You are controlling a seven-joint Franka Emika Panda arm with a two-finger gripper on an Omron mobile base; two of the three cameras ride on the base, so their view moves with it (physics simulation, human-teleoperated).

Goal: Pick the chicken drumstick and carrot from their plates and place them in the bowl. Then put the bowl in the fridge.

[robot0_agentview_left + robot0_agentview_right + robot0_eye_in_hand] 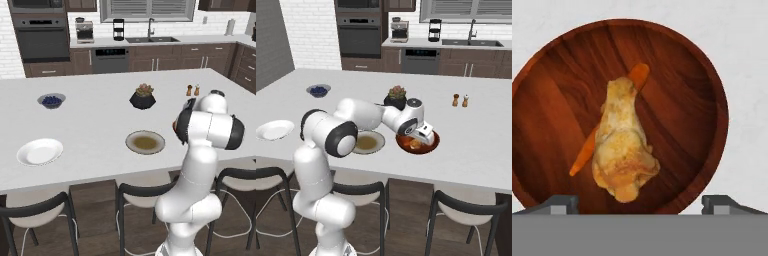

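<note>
The reddish-brown bowl [557, 90] sits on the white counter, right of the grey-tan plate [367, 142]. Inside it the golden-brown chicken drumstick [623, 145] lies across the slim orange carrot [638, 75]; the carrot's middle is hidden under the meat. My gripper [640, 204] hangs open just above the bowl [434, 144], its fingertips [559, 202] wide apart and holding nothing. The grey-tan plate [145, 142] and the white plate [40, 151] carry no food. My arm hides the bowl in the left base view. The fridge is out of view.
A black plant pot [397, 97] stands just behind the bowl, with salt and pepper shakers [460, 100] to its right. The small blueberry bowl [51, 101] is far left. Stools [466, 210] line the counter's near edge.
</note>
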